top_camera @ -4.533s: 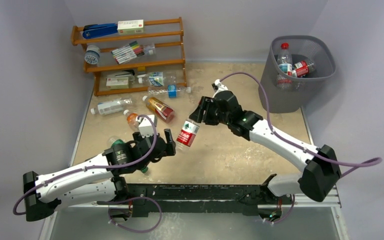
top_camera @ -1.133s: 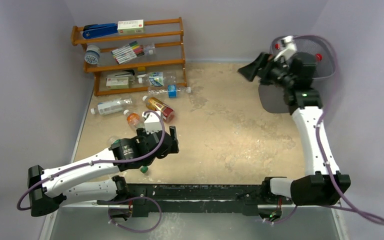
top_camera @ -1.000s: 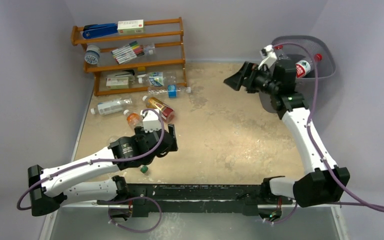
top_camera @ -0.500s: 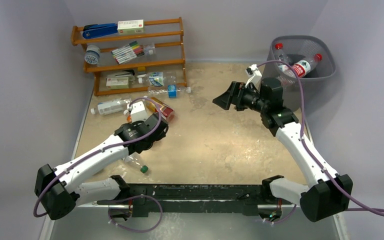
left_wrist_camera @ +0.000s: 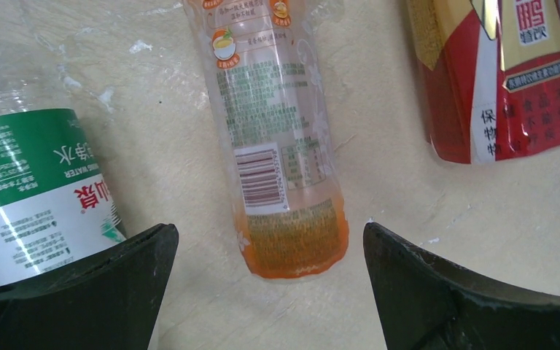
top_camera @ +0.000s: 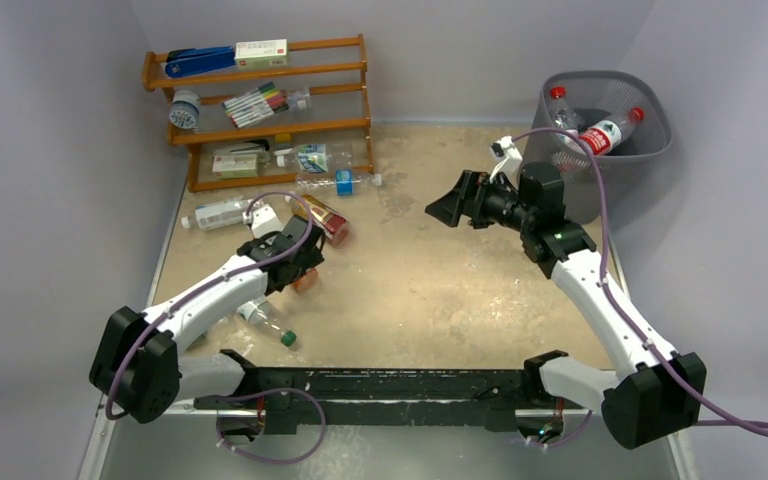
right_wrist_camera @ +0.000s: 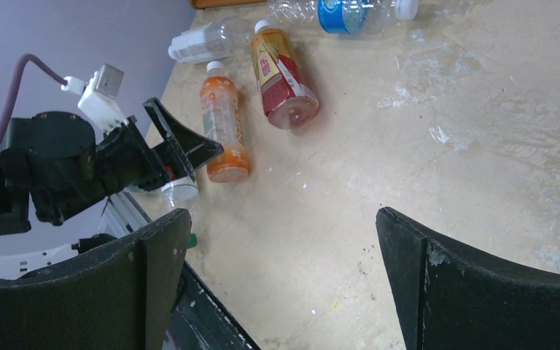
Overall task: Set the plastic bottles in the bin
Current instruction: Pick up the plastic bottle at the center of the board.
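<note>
On the left half of the bench (top_camera: 430,300), the left fingers (left_wrist_camera: 80,292) are spread wide and empty over a cluster of lying bottles. In the left wrist view the orange bottle (left_wrist_camera: 277,146) lies between them, its base toward the camera, and neither finger touches it. The green-label bottle (left_wrist_camera: 36,189) runs partly out of sight behind one finger. The red-label bottle (left_wrist_camera: 510,73) lies on the other side, apart from the orange one.

Farther back on the bench lie a white-capped bottle (top_camera: 222,212) and a blue-label bottle (top_camera: 340,183), both near the foot of the wooden rack (top_camera: 260,128). A shelf bottle (top_camera: 310,158) lies on the rack's lowest level.

The right fingers (right_wrist_camera: 467,292) — also wide, holding nothing — hang above the middle of the bench, pointed toward the left arm. The bin (top_camera: 650,152) stands in the far right corner, behind the right arm. Two red-capped bottles show inside it — an upright bottle (top_camera: 560,105) against the rim and a leaning bottle (top_camera: 605,130) lying across.
</note>
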